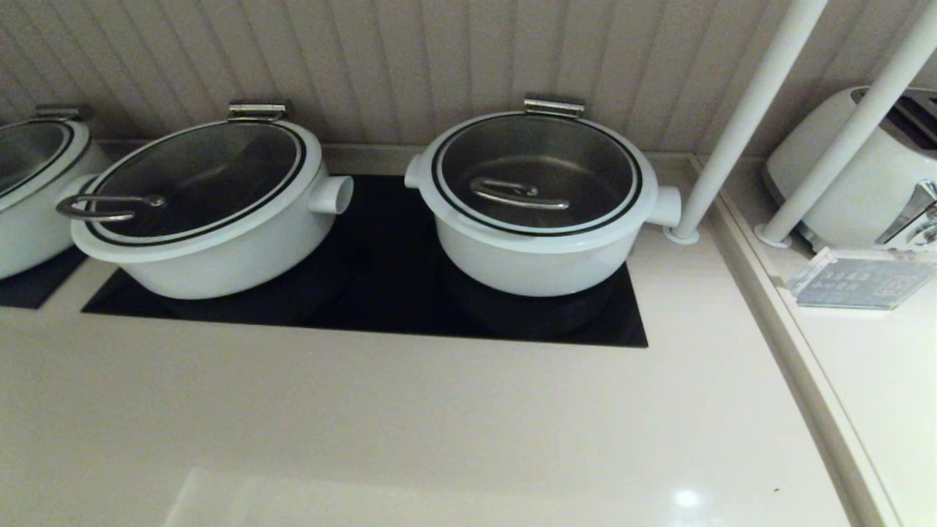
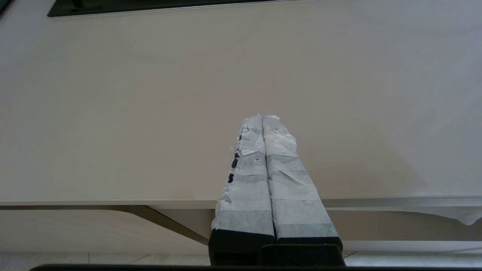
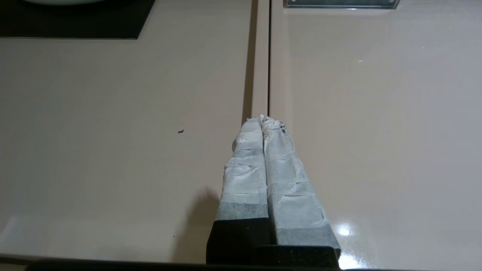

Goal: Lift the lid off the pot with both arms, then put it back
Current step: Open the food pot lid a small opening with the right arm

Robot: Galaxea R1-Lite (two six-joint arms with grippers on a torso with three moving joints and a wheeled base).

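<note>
Glass lid (image 1: 536,173) on pot (image 1: 540,256)

A kitchen counter.
White pots (image 1: 219,219) on a black hob (image 1: 381,293), toaster (image 1: 856,168) at the right edge.

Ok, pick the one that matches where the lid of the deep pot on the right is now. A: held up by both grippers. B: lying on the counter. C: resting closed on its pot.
C: the lid sits flat on the pot, with neither gripper near it in the head view.
</note>
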